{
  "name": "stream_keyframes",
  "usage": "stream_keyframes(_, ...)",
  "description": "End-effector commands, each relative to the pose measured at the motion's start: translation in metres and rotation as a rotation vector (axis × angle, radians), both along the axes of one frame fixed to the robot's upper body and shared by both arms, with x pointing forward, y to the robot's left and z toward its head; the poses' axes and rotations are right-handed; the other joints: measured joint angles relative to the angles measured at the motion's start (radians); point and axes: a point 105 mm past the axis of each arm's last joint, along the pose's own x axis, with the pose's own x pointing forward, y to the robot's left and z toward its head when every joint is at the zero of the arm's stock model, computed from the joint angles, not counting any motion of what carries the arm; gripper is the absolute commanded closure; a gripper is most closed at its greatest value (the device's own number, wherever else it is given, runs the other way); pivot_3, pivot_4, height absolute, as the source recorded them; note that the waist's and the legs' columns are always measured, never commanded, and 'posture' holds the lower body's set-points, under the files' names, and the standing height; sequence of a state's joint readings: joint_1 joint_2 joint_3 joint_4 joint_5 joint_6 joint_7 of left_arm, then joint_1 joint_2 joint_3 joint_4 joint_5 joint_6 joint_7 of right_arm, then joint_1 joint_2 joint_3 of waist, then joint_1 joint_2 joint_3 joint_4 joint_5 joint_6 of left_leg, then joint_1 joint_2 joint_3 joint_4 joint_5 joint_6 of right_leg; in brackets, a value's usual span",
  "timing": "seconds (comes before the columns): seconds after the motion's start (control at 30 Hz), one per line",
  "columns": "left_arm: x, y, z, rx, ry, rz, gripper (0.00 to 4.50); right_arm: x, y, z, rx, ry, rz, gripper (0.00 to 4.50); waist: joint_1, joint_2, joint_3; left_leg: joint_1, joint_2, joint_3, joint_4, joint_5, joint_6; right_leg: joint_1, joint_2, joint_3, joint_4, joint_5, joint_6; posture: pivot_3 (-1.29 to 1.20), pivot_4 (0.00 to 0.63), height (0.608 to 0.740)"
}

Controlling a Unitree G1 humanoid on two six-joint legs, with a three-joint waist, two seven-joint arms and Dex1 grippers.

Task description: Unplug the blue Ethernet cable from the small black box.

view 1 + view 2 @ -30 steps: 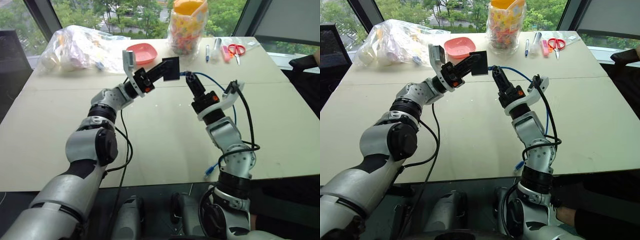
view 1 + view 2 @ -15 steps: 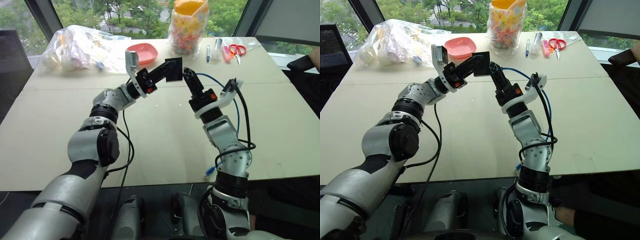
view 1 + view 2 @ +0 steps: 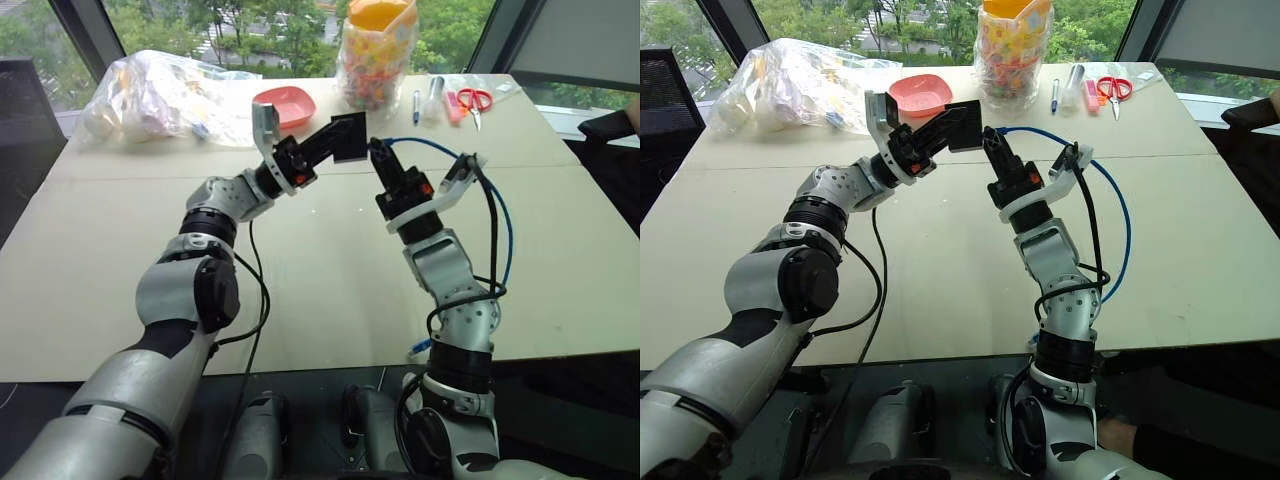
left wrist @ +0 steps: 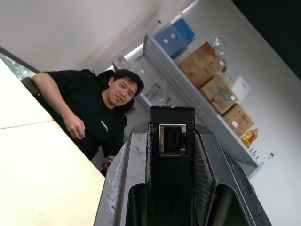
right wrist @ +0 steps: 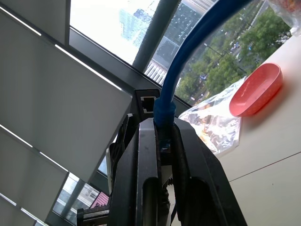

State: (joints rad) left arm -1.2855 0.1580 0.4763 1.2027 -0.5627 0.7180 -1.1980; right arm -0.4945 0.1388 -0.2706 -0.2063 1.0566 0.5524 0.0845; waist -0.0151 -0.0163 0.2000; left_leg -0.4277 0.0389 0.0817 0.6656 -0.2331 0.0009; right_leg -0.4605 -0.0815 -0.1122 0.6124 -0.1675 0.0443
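Note:
My left gripper [image 3: 338, 140] is shut on the small black box [image 3: 347, 137] and holds it up over the middle of the table. In the left wrist view the box [image 4: 171, 169] sits between the fingers, and its port [image 4: 171, 140] is empty. Just right of the box, my right gripper [image 3: 377, 150] is shut on the plug end of the blue Ethernet cable [image 3: 500, 215]. In the right wrist view the cable [image 5: 188, 52] rises from between the fingers, with the box [image 5: 146, 101] close behind. The cable arcs right and down to the table's front edge [image 3: 418, 347].
At the back of the beige table [image 3: 300, 290] lie a clear plastic bag [image 3: 160, 95], a red bowl [image 3: 284, 105], a jar of colourful pieces [image 3: 376, 55], pens [image 3: 425, 100] and red scissors [image 3: 474, 100]. A person [image 4: 94, 113] sits beyond the table's edge.
My right gripper has gone from open to shut on the cable's plug end beside the box. The cable's loop has swung up and out to the right. The left arm has kept still.

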Motion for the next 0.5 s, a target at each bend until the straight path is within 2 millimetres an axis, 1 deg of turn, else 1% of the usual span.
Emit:
stream_keyframes(0.03,0.011,0.021,0.012,-0.070,0.008,0.115,3.99,0.001,-0.011,0.008,0.074,-0.020,-0.032,4.41,0.000,0.000,0.000,0.000,0.000,0.000,0.000,0.000,0.000,0.000,0.000,0.000,0.000,0.000,0.000,0.00,0.150,0.740)
stream_keyframes(0.07,0.015,0.027,0.011,-0.073,0.021,0.148,3.99,0.002,-0.017,0.009,0.083,-0.019,-0.054,4.41,0.000,0.000,0.000,0.000,0.000,0.000,0.000,0.000,0.000,0.000,0.000,0.000,0.000,0.000,0.000,0.00,0.150,0.740)
stream_keyframes(0.17,0.027,0.066,0.011,-0.110,0.070,0.298,3.99,0.010,-0.048,0.011,0.063,-0.023,-0.153,4.41,-0.002,0.000,0.000,0.000,0.000,0.000,0.000,0.000,0.000,0.000,0.000,0.000,0.000,0.000,0.000,0.00,0.150,0.740)
stream_keyframes(0.3,0.038,0.109,0.006,-0.112,0.126,0.477,3.99,0.017,-0.078,0.019,0.012,-0.040,-0.230,4.41,-0.013,0.000,0.000,0.000,0.002,0.001,-0.001,0.000,0.000,-0.001,0.001,0.001,0.000,0.000,0.000,0.00,0.150,0.740)
stream_keyframes(0.33,0.039,0.116,0.004,-0.109,0.132,0.505,3.99,0.019,-0.083,0.022,0.000,-0.045,-0.240,4.41,-0.010,0.000,0.000,0.000,0.002,0.001,-0.001,0.000,0.000,-0.002,0.001,0.000,0.000,0.000,0.000,0.00,0.150,0.740)
stream_keyframes(0.37,0.039,0.120,0.004,-0.104,0.129,0.515,3.99,0.021,-0.087,0.024,-0.016,-0.050,-0.247,4.41,-0.006,0.000,0.000,0.000,0.002,0.001,-0.002,0.000,0.000,-0.002,0.001,0.000,0.000,0.000,0.000,0.00,0.150,0.740)
stream_keyframes(0.4,0.038,0.119,0.001,-0.067,0.109,0.516,3.99,0.023,-0.089,0.027,-0.047,-0.057,-0.248,4.41,-0.002,0.000,0.000,0.000,0.002,0.001,-0.002,0.000,0.000,-0.002,0.001,0.000,0.000,0.000,0.000,0.00,0.150,0.740)
stream_keyframes(0.43,0.037,0.118,0.000,-0.040,0.094,0.513,3.99,0.024,-0.090,0.029,-0.068,-0.061,-0.247,4.41,0.002,0.000,0.000,0.000,0.001,0.001,-0.002,0.000,0.000,-0.001,0.001,0.000,0.000,0.000,-0.001,0.00,0.150,0.740)
stream_keyframes(0.5,0.038,0.111,-0.008,0.082,0.029,0.542,3.99,0.028,-0.091,0.034,-0.133,-0.076,-0.244,4.41,0.009,0.001,0.000,0.000,0.001,0.001,-0.001,0.000,0.000,0.000,0.000,0.000,0.000,0.000,0.000,0.00,0.150,0.740)
